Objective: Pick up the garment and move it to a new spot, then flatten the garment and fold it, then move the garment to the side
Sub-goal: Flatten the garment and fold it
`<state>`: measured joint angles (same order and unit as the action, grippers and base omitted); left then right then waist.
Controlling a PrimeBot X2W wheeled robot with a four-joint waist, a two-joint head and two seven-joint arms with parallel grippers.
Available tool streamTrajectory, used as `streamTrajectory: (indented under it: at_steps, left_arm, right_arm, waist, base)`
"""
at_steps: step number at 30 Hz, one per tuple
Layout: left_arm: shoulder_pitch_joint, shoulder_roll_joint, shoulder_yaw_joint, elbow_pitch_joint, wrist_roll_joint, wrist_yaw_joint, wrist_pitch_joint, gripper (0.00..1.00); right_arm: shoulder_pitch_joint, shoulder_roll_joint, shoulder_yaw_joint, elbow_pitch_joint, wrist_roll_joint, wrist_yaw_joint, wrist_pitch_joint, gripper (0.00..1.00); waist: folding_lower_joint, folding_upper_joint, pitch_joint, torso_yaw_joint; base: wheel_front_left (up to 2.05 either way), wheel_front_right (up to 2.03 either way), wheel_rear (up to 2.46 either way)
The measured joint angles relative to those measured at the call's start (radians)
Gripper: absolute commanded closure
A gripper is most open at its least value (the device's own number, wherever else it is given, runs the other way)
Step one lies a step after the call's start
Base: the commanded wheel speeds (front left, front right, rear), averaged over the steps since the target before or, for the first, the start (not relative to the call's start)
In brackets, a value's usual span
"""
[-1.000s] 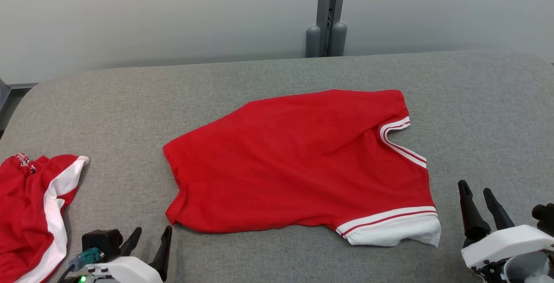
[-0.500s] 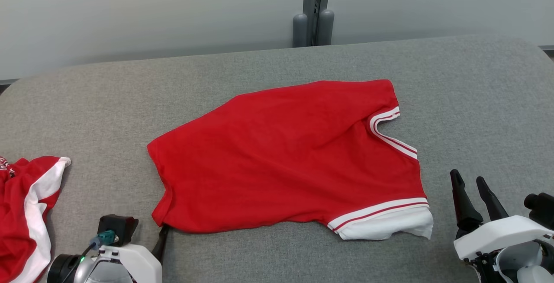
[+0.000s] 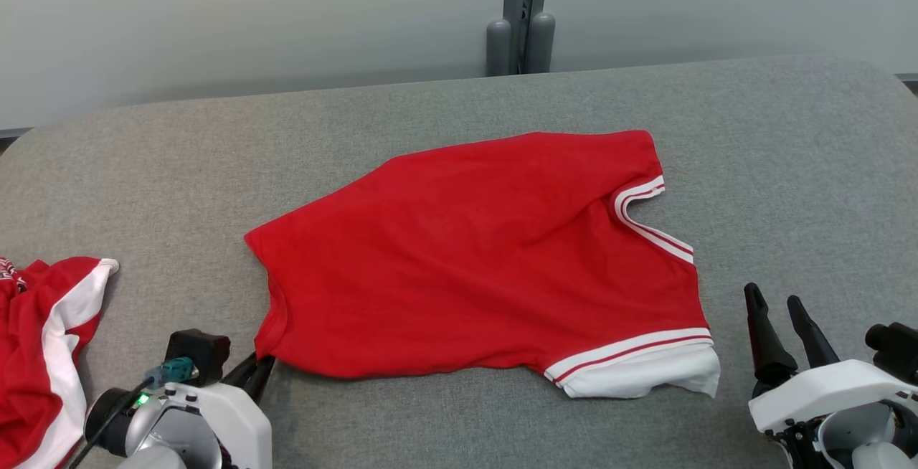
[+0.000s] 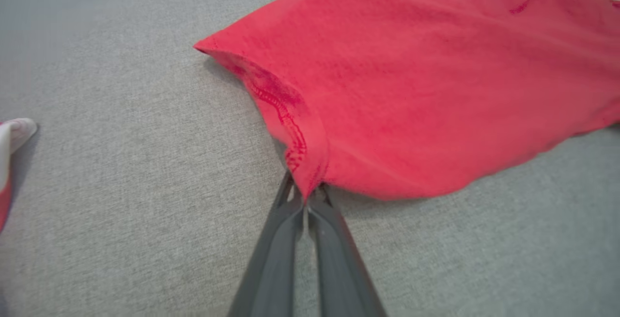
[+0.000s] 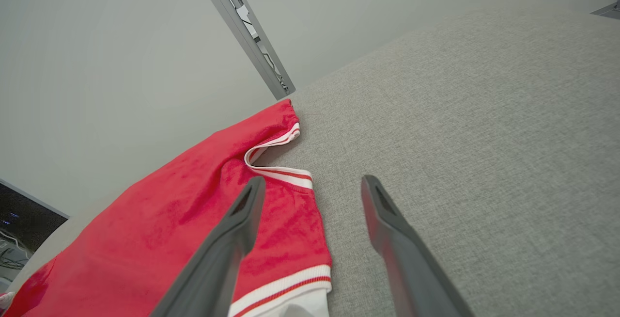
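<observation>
Change: since half a second ago my left claw (image 3: pixel 255 371) has clamped onto the near-left hem corner of the red short-sleeved shirt with white-striped trim (image 3: pixel 473 261), bunching that edge.
Right claw (image 3: pixel 772 297): fingers apart, just beside the white-cuffed sleeve, touching nothing.
Position: I see the shirt lying mid grey fabric surface (image 3: pixel 789 168).
Axis: left-right, hem left, neckline right.

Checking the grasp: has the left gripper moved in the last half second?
Yes. Against the other garment, the left gripper edged forward, onto the shirt's corner.
</observation>
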<state>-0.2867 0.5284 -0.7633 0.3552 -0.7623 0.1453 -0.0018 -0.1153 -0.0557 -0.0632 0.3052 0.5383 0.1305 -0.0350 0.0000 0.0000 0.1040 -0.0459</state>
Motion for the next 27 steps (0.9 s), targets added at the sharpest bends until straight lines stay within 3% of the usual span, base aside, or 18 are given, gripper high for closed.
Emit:
streamTrajectory:
  at_steps: [3,8,14,18,21,27]
  left_arm:
    - [0.014,0.039,-0.003,-0.076,-0.027,-0.015,0.058,1.00]
    - [0.023,0.200,-0.021,-0.328,-0.095,-0.043,0.302,1.00]
    - [0.022,0.374,0.036,-0.545,-0.310,-0.069,0.568,1.00]
    - [-0.015,0.417,0.077,-0.537,-0.518,-0.123,0.734,1.00]
    - [-0.070,0.441,0.089,-0.475,-0.598,-0.133,0.845,1.00]
    - [-0.136,0.378,0.112,-0.330,-0.801,-0.123,1.006,1.00]
  right_arm:
    - [0.000,0.001,0.001,0.004,0.000,0.000,-0.001,0.00]
    - [-0.003,0.003,0.004,0.012,0.005,0.000,-0.009,0.00]
    - [-0.016,0.004,0.014,0.035,0.015,0.000,-0.017,0.00]
    - [-0.028,0.005,0.036,0.052,0.023,0.000,-0.017,0.00]
    - [-0.041,0.006,0.049,0.064,0.028,0.000,-0.013,0.00]
    - [-0.046,0.006,0.071,0.085,0.036,0.000,0.018,0.00]
  waist:
    - [0.0000,0.0000,-0.002,0.002]
    - [0.0000,0.0000,0.003,-0.002]
    - [0.0000,0.0000,0.019,-0.013]
    - [0.0000,0.0000,0.031,-0.023]
    - [0.0000,0.0000,0.038,-0.033]
    - [0.0000,0.0000,0.044,-0.055]
  base:
    - [0.00,0.00,0.00]
    - [0.00,0.00,0.00]
    - [0.00,0.00,0.00]
    - [0.00,0.00,0.00]
    - [0.00,0.00,0.00]
    - [0.00,0.00,0.00]
